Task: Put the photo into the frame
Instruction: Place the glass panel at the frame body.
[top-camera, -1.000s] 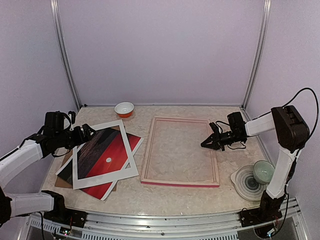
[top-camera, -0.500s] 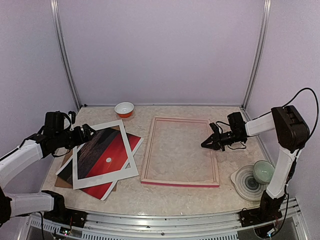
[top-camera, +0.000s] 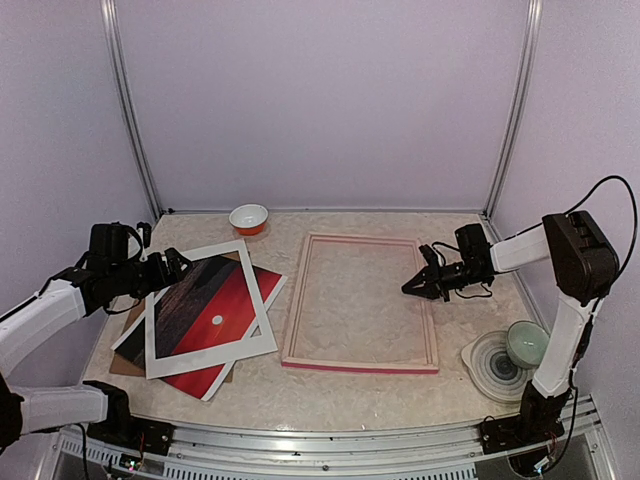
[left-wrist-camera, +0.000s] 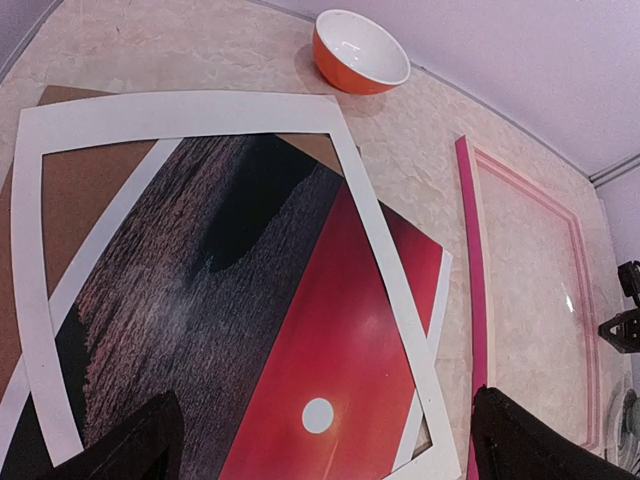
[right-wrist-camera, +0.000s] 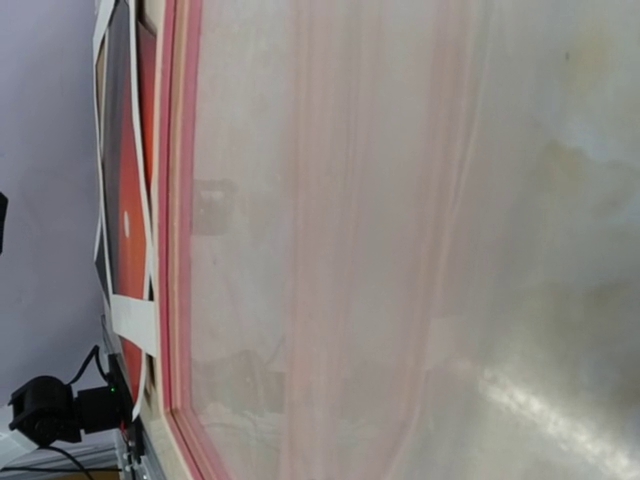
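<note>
The photo (top-camera: 222, 300), a red sunset with a small white sun, lies at the left of the table under a skewed white mat (top-camera: 160, 352). In the left wrist view the photo (left-wrist-camera: 330, 340) fills the left and middle of the picture. My left gripper (top-camera: 178, 266) hovers over its far left corner, open, with nothing between its fingers (left-wrist-camera: 135, 448). The pink frame (top-camera: 296, 305) lies flat in the middle, empty. My right gripper (top-camera: 410, 290) is shut, its tip low over the frame's inside by the right rim. The right wrist view shows the frame (right-wrist-camera: 180, 250) close up, with the photo and my left arm at the left edge, not my fingers.
A brown backing board (top-camera: 122, 360) lies under the photo. An orange bowl (top-camera: 249, 218) stands at the back. At the front right a pale green cup (top-camera: 526, 343) sits on a striped plate (top-camera: 488, 368). Lilac walls close in the left, the back and the right.
</note>
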